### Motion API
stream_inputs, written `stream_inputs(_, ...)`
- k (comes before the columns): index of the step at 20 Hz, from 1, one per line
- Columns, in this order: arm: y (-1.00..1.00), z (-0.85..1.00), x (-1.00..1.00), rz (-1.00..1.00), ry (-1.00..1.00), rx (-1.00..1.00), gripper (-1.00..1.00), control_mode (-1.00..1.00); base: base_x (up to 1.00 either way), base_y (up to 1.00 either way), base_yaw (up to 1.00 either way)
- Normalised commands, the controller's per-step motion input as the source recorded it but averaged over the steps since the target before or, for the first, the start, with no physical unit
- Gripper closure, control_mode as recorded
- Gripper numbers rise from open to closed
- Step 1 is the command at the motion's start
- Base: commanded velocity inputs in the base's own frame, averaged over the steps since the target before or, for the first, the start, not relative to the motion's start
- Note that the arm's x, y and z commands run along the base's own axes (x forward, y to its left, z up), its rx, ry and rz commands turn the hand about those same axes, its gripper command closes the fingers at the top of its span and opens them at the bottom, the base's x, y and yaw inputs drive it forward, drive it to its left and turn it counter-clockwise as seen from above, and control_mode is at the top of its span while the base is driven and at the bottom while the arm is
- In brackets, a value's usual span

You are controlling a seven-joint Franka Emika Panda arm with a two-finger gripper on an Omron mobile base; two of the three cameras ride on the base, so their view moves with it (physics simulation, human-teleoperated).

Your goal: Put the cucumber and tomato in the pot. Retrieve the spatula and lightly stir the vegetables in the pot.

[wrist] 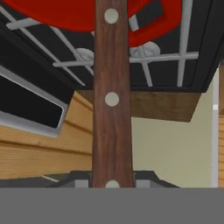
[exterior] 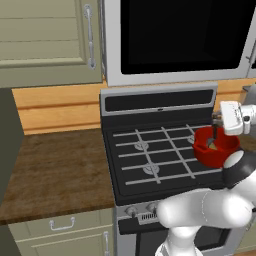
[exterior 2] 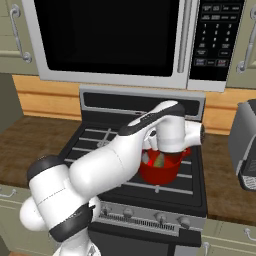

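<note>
Two small dark finger tips of the gripper (wrist: pixel 112 183) are seen pressed against either side of the spatula (wrist: pixel 112 100), a straight reddish-brown wooden handle set with pale round rivets, which runs up the middle of the hand view toward the bright red round pot (wrist: pixel 87 15); the jaws are closed narrowly on that handle. The blade end is hidden against the pot's red wall in that view. In the left base view, the pot (exterior: pixel 216 146) is seen standing on the black gas stove (exterior: pixel 155 160) at its right side, on the grey grates, with the white hand just above it and a thin dark shaft reaching down into it. A pale yellow-green piece, taken for the cucumber (exterior: pixel 212 146), is seen inside. In the right base view, the pot (exterior 2: pixel 159 170) is partly covered by the white arm, and pale green is shown within it; the tomato cannot be made out with certainty.
</note>
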Motion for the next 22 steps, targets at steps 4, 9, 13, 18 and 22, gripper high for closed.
stream_inputs(4,0.0,-0.3,0.3,0.08,0.01,-0.06,1.0,-1.0,0.0,0.0,0.0)
stream_inputs(9,-0.24,-0.07,0.13,0.06,0.0,-0.01,1.0,-1.0,0.0,0.0,0.0)
stream_inputs(13,-0.42,-0.11,-0.01,0.01,0.06,-0.04,1.0,-1.0,0.0,0.0,0.0)
stream_inputs(18,-0.24,-0.05,-0.02,0.02,0.08,-0.08,1.0,-1.0,0.0,0.0,0.0)
stream_inputs(22,0.11,0.0,0.0,0.06,0.01,-0.04,1.0,-1.0,0.0,0.0,0.0)
